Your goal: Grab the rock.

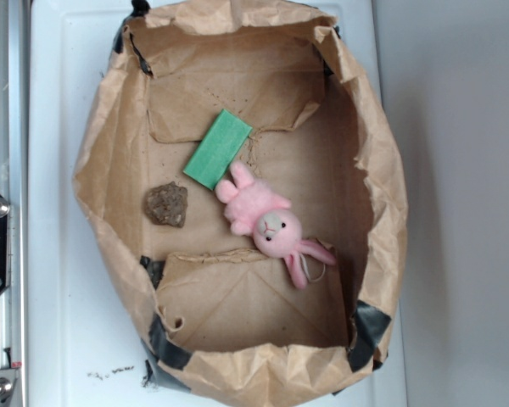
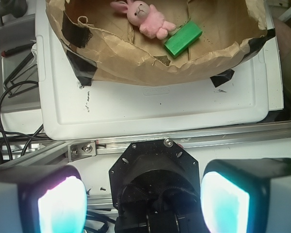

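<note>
Small, rough, dark-brown lumpy rock (image 1: 167, 204) lies on the floor of the crumpled brown paper bag (image 1: 382, 203), left side in the exterior view, free of any contact. Flat green rectangular block (image 1: 218, 148) sits near it, up and to the right. Pink plush bunny (image 1: 270, 222) lies right of the rock, one paw touching the block. Bag rests on a white tray (image 1: 55, 254). In the wrist view the rock is hidden behind the bag wall. Gripper (image 2: 144, 204) released, fingers wide apart, outside the bag, above the robot base.
</note>
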